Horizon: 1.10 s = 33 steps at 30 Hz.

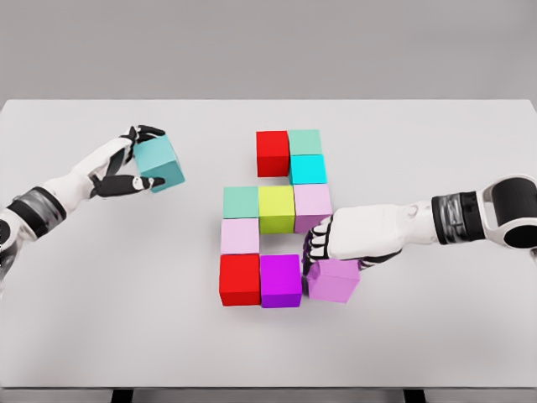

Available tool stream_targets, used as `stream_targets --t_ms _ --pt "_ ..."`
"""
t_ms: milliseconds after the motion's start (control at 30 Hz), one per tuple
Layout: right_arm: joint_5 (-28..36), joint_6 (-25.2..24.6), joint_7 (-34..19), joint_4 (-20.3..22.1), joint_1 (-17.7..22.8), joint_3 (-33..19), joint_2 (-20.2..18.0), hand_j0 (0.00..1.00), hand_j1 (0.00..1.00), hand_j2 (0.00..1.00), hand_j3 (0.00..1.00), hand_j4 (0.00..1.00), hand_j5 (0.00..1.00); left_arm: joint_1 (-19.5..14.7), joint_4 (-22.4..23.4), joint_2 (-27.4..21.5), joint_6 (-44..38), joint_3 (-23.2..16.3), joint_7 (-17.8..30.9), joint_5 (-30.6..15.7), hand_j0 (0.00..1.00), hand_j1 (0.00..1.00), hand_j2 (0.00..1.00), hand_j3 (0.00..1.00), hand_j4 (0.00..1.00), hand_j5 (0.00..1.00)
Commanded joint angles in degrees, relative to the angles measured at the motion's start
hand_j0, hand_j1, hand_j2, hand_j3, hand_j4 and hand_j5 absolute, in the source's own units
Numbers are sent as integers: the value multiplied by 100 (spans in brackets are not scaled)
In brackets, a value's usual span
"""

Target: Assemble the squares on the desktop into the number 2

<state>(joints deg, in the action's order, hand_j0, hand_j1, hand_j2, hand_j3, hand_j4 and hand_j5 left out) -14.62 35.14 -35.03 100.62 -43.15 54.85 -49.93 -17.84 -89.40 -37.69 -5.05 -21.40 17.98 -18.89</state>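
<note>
On the white tabletop (84, 319) the coloured squares already make most of the figure: a red square (273, 154) and a green one (305, 142) on top, a cyan one (308, 169) below. The right hand (340, 243) rests its fingers (319, 239) clamped on a violet square (333, 280) at the bottom row's right end. The left hand (126, 164) holds a teal square (159, 164) in the air, fingers closed around it, well apart from the others.
</note>
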Motion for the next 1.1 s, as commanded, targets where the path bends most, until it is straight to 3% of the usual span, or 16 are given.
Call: stream_targets --t_ms 0,200,333,567,900,1067 --pt "29 -14 3 1 0 -19 45 100 100 100 100 100 100 -35 256 165 -110 -92 -5 87 40 40 40 40 40 40" --pt "152 -14 3 1 -194 -168 45 100 100 100 100 100 100 -633 853 297 -171 -540 -5 87 40 40 40 40 40 40" --pt "389 -14 3 1 -194 -370 -218 100 100 100 100 100 100 -923 1143 499 -189 -725 -5 210 40 40 40 40 40 40" --pt "407 -14 3 1 -106 -300 -1229 100 100 100 100 100 100 -1450 1600 710 -172 -1138 197 298 39 39 39 39 39 39" --pt "328 -14 3 1 70 166 -1563 100 100 100 100 100 100 -1934 2365 1141 -92 -1147 1049 896 38 38 38 38 38 38" --pt "249 -14 3 1 70 324 -1625 100 100 100 100 100 100 -2136 2593 1264 -92 -1173 1076 931 38 38 38 38 38 38"
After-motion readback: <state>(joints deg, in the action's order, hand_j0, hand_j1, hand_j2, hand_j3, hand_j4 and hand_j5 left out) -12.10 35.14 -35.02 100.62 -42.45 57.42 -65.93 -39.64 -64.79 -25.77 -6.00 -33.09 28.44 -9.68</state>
